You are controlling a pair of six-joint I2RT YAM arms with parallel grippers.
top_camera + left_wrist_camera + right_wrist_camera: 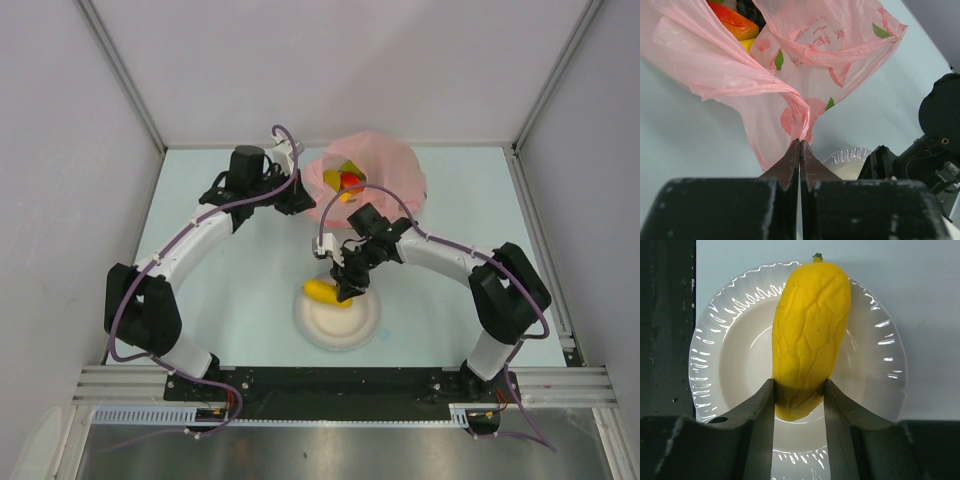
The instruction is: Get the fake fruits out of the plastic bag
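The thin, crinkly pink plastic bag (385,165) sits bunched at the far side of the pale tabletop (220,300). Its mouth is open on a glossy red mango (732,21), with a yellow piece (747,45) just beneath it. The left gripper (800,147) has its jaws pressed together on a twisted fold of the bag's film. The right gripper (799,390) clamps the blunt end of the yellow-orange mango (810,330), an elongated fruit with wrinkled, waxy skin and a small green stem tip. The fruit is over the white round bowl (880,370), which has a fluted, shiny rim. Whether the mango touches the bowl cannot be told.
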